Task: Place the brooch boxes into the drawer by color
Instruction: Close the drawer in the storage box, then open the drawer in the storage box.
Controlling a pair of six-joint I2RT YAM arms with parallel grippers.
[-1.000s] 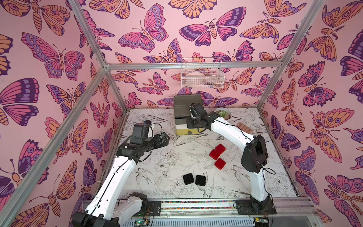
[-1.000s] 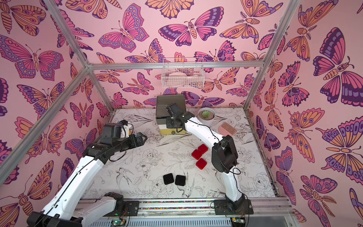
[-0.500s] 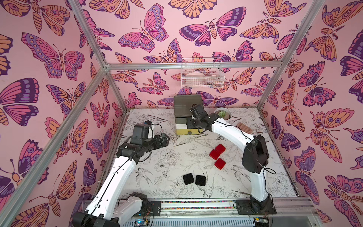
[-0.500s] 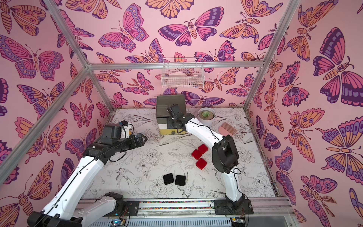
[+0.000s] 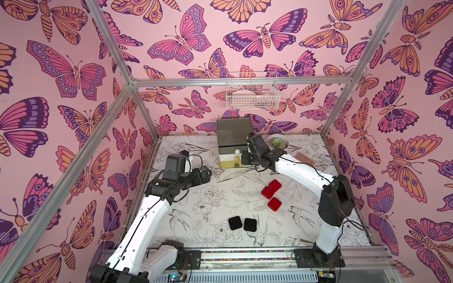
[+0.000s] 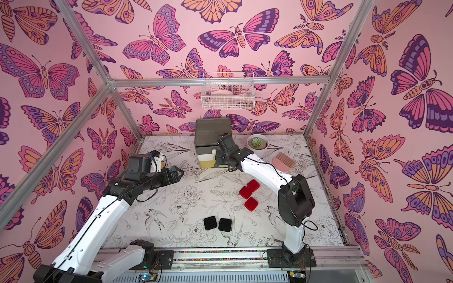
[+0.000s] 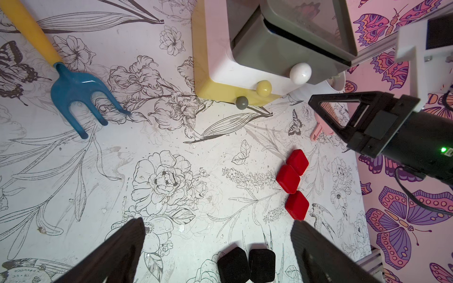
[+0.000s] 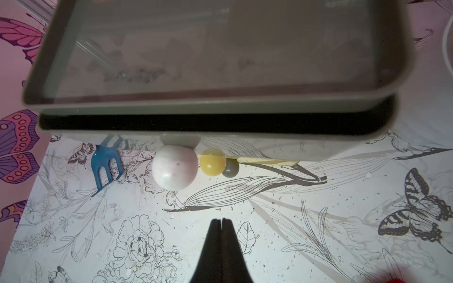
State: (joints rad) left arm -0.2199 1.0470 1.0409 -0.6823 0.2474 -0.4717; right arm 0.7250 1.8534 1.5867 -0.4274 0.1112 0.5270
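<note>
A: What can't you see?
B: Inside the drawer chest (image 5: pixel 232 137), upper centre; its grey top tier (image 7: pixel 269 49) shows only a dark gap.
A: Boxes?
B: Red brooch boxes (image 5: pixel 267 192) mid-frame, black brooch boxes (image 5: pixel 235 223) below, on the table (image 5: pixel 210 210). My right claw (image 8: pixel 221 220) is pressed together, empty; my left claw (image 7: pixel 218 221) is spread.

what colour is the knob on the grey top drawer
White knob, clearest in the right wrist view.

Three red boxes (image 5: pixel 267 192) clustered, two black boxes (image 5: pixel 250 225) adjacent, drawer (image 5: pixel 234 133) top tier ajar
</note>
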